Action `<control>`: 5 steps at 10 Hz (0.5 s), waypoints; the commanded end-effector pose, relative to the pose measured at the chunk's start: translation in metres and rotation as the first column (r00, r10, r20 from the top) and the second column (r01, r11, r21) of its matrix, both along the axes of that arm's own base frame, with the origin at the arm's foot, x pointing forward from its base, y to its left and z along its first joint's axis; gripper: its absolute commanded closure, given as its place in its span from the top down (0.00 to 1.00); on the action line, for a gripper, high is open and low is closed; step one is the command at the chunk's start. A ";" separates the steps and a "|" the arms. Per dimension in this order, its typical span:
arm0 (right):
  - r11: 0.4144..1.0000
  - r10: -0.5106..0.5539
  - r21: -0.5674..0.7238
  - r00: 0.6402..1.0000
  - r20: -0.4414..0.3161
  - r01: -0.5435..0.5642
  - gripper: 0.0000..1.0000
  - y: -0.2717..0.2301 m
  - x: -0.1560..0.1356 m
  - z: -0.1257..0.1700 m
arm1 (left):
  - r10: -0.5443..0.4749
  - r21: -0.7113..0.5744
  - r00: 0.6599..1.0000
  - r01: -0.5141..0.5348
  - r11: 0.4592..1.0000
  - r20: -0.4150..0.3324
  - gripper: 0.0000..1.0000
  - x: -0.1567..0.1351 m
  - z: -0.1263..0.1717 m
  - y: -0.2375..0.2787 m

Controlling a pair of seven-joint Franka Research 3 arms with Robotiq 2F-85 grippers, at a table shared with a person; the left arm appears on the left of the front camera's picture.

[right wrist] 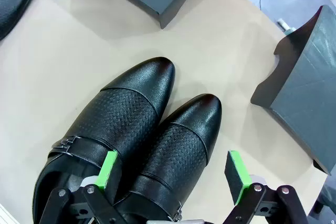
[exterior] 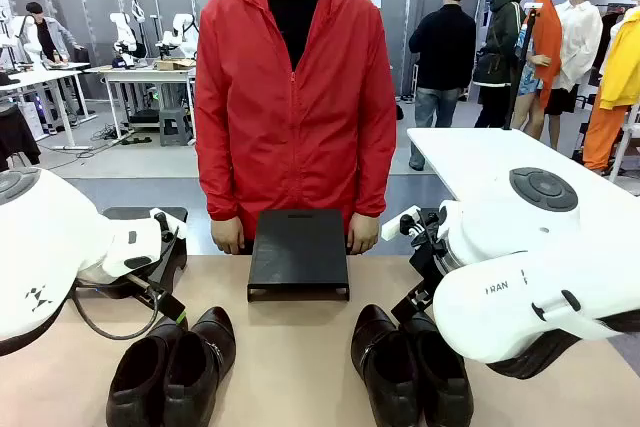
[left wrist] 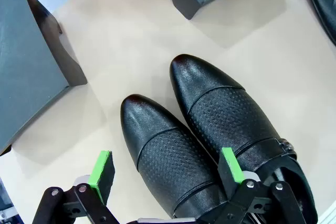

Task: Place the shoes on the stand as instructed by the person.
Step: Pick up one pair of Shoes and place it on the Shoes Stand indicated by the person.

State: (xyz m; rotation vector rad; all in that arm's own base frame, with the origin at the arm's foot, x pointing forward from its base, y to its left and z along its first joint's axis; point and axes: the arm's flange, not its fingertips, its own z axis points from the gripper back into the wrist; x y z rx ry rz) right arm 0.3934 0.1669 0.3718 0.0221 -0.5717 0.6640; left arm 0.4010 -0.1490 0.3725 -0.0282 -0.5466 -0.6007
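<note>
at the bottom of the left wrist view the left gripper (left wrist: 167, 169) is released, jaws wide, its green pads (left wrist: 103, 172) straddling one shoe of the first pair of glossy black leather dress shoes (left wrist: 220, 114) with dotted uppers. one pad hangs over the bare tan table top (left wrist: 131, 35), apart from the leather. the other stands above the seam between the two shoes, and i cannot tell if it touches. in the front view this pair lies at the lower left, toes pointing up the frame.

the right gripper (right wrist: 173, 171), low in the right wrist view, is released as well, its pads either side of the right-hand shoe of the second pair of glossy black dress shoes (right wrist: 136, 114). a small silver buckle (right wrist: 65, 144) shows on the left-hand shoe's strap. this pair lies at the lower right of the front view.

beyond the toes, at the centre of the front view, stands a low matte black flat-topped stand (exterior: 298, 247), between the pairs and apart from both. a second black stand (exterior: 140, 215) sits at the left. a third black stand (right wrist: 310, 87) shows at the right edge of the right wrist view, near the second pair, not touching.

at the far edge the person in a red zip-up jacket over a black shirt (exterior: 290, 97) stands behind the centre stand, a hand (exterior: 228, 237) at each side of it.
</note>
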 end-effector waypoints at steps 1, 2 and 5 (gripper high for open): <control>1.000 0.000 0.000 1.000 0.000 0.000 1.00 0.000 0.000 0.000 | 0.000 0.000 1.000 0.000 1.000 0.000 1.00 0.000 0.000 0.000; 1.000 0.000 0.000 1.000 0.000 0.000 1.00 0.000 0.000 0.000 | 0.000 0.000 1.000 0.000 1.000 0.000 1.00 0.000 0.000 0.000; 1.000 0.000 0.000 1.000 0.000 0.000 1.00 0.000 0.000 0.000 | 0.000 0.000 1.000 0.000 1.000 0.000 1.00 0.000 0.000 0.000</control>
